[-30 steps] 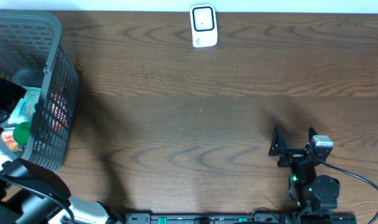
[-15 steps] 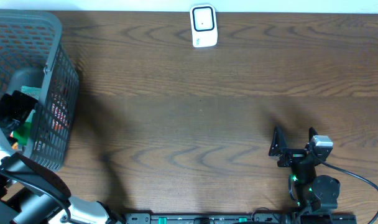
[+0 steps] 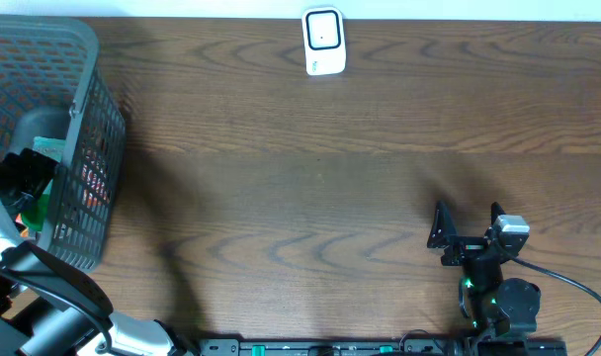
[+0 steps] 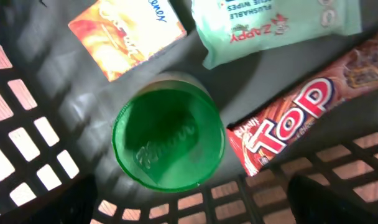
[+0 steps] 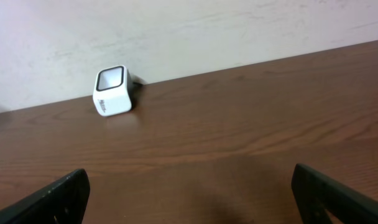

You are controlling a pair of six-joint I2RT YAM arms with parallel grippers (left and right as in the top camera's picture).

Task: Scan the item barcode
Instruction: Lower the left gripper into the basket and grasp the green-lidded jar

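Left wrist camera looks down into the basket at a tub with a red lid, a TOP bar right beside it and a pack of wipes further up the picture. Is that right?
Not quite. The tub lid is green, not red, as the left wrist view shows. The rest holds: it lies in the basket, with the TOP bar beside it and the wipes pack further up the picture.

tall basket (image 3: 87, 94) walls, green lid (image 4: 167, 140) closely flanked

The bench (image 3: 310, 178) is dark matt wood grain, the basket (image 3: 43, 59) grey plastic lattice, the scanner (image 3: 323, 42) smooth white plastic, the green lid (image 4: 168, 138) translucent plastic, the bar wrapper (image 4: 288, 118) glossy.
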